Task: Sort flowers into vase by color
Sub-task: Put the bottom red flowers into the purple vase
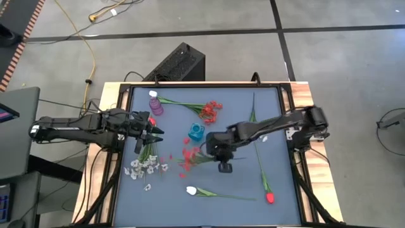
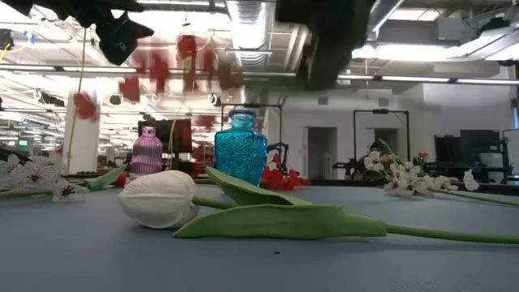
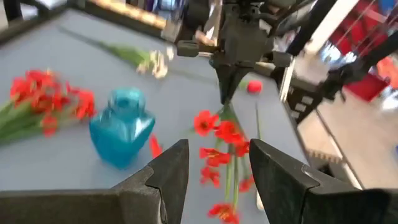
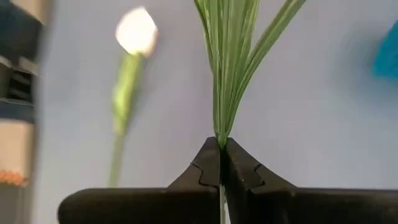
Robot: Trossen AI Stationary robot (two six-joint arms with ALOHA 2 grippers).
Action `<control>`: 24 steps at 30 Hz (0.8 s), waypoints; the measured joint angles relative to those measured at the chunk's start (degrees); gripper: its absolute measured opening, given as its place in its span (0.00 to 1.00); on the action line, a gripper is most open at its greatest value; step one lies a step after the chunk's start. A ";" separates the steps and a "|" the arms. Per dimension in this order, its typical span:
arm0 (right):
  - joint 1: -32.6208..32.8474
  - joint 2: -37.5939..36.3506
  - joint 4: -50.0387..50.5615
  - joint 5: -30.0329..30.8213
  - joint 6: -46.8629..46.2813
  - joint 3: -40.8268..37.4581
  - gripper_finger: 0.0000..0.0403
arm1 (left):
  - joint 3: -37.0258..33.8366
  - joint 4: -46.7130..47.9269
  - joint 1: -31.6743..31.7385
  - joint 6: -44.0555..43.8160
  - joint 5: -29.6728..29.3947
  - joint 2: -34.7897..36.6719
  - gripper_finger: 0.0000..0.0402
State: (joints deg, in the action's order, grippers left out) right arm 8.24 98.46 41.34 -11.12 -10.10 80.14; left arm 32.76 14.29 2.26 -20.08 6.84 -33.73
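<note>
Step in hand: the right gripper (image 4: 221, 163) is pinching the green stems of the red spray (image 1: 188, 158) at the centre of the high view — a pickup, by the look of it, with the blooms blurring high in the low view, so the spray is likely coming off the mat.

Pincer, right: fingers closing flat together on the thin stem bundle, no gap showing in its wrist view.

Pincer, left: the left gripper (image 3: 212, 165) is standing partly open, holding nothing, waiting at the left-centre of the high view.

Next move (judgement): carrying the spray to a vase and feeding the stem ends into the narrow neck — that is calling for the stems turned downward first.

Vases: the blue vase (image 1: 195, 132) is sitting just up-left of the grip; the purple vase (image 1: 155, 104) is in the upper left of the mat.

Arm pose: the right arm is reaching in from the right edge, wrist bending down over mid-mat.

Other flowers: white tulip (image 1: 192, 190) lower centre; red tulip (image 1: 269, 197) lower right; white blossom spray (image 1: 145, 166) lower left; another red spray (image 1: 209, 110) top centre.
</note>
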 joint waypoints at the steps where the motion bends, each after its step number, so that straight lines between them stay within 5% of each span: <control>1: -0.41 -2.16 0.00 -0.24 -0.85 0.00 0.07 | 0.01 -1.11 0.00 -0.09 -0.07 0.04 0.39; 7: -2.89 -14.12 -1.35 -0.80 -1.61 0.09 0.07 | 0.04 -4.17 0.00 -0.06 -3.62 0.02 0.39; 12: -4.36 -20.32 -12.47 1.84 2.20 0.11 0.07 | 0.04 -5.03 0.00 -0.91 -8.35 -0.06 0.39; 17: -6.35 -20.40 -29.81 2.33 9.69 0.11 0.07 | 0.02 -9.98 0.00 -2.62 -11.29 -1.84 0.39; 24: -11.79 -12.99 -46.54 2.21 5.76 0.15 0.07 | 0.06 -31.64 0.00 -0.88 -10.67 -8.31 0.39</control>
State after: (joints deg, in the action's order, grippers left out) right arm -3.55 85.47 -5.20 -8.91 -4.34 80.29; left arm 32.82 -17.36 2.26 -20.96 -3.83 -42.04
